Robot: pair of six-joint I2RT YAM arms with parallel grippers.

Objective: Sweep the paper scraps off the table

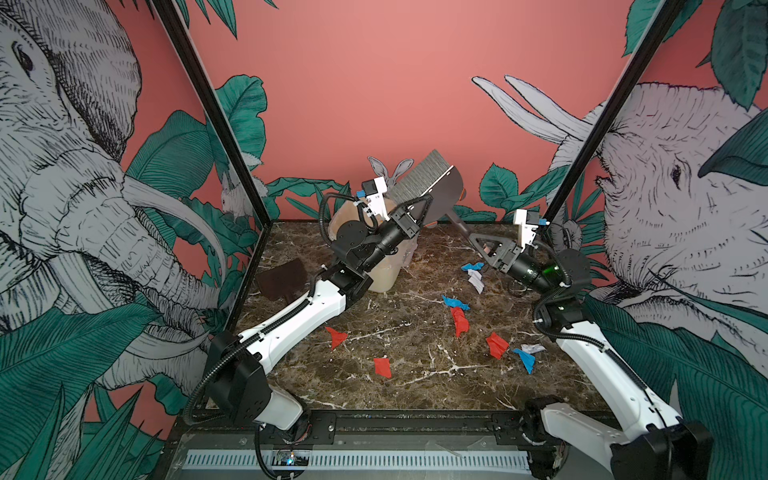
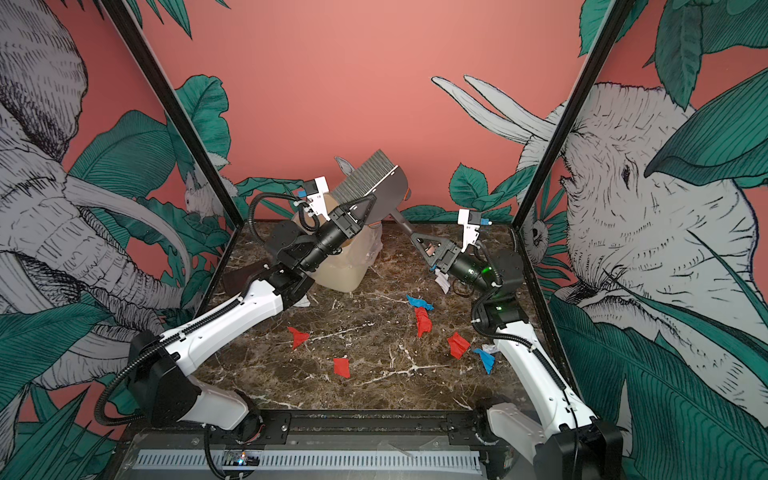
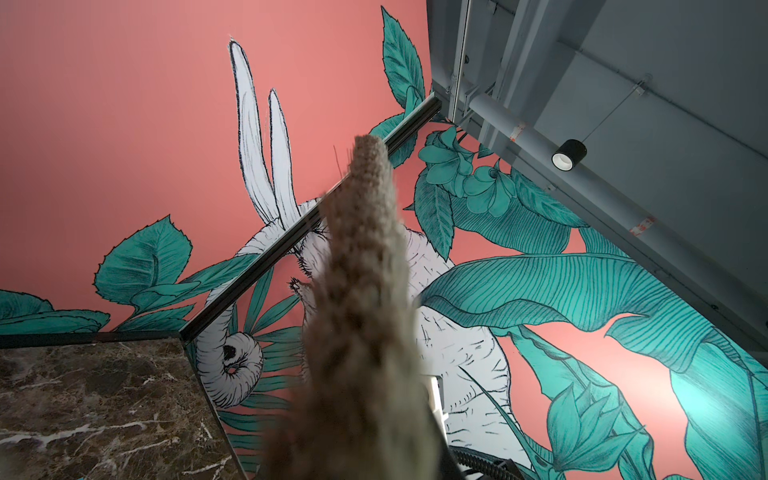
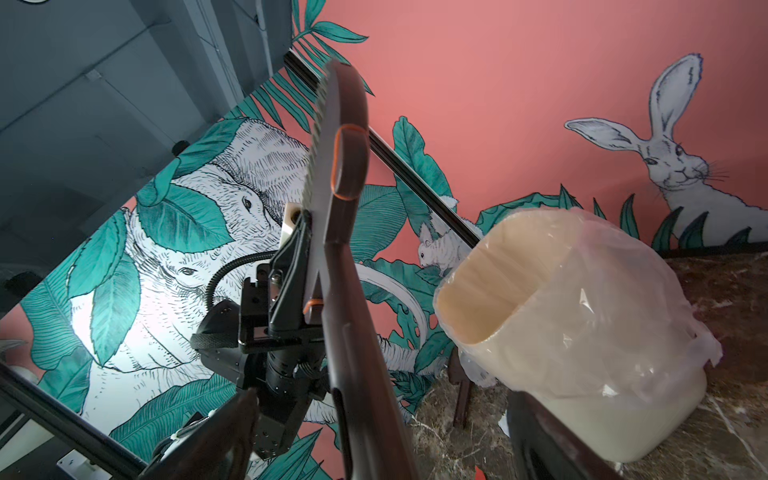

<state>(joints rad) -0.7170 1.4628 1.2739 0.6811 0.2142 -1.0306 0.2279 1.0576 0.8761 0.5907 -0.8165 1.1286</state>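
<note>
Both top views show a hand brush (image 1: pixel 432 183) (image 2: pixel 374 183) with grey bristles and a dark head raised over the back of the table (image 1: pixel 415 386). My left gripper (image 1: pixel 417 210) (image 2: pixel 360 210) is shut on the brush head; the left wrist view shows blurred bristles (image 3: pixel 365 291). The brush handle (image 4: pixel 353 332) runs between the spread fingers (image 4: pixel 224 436) of my right gripper (image 1: pixel 478 242) (image 2: pixel 419 242), with gaps on both sides. Red, blue and white paper scraps (image 1: pixel 459 320) (image 2: pixel 423 320) lie scattered over the middle and right of the table.
A translucent beige bin (image 1: pixel 386 278) (image 4: pixel 582 332) lined with a clear plastic bag stands at the back, behind the left arm. A dark brown flat dustpan-like piece (image 1: pixel 282 278) sits at the left edge. Mural-covered walls in black frames enclose the table.
</note>
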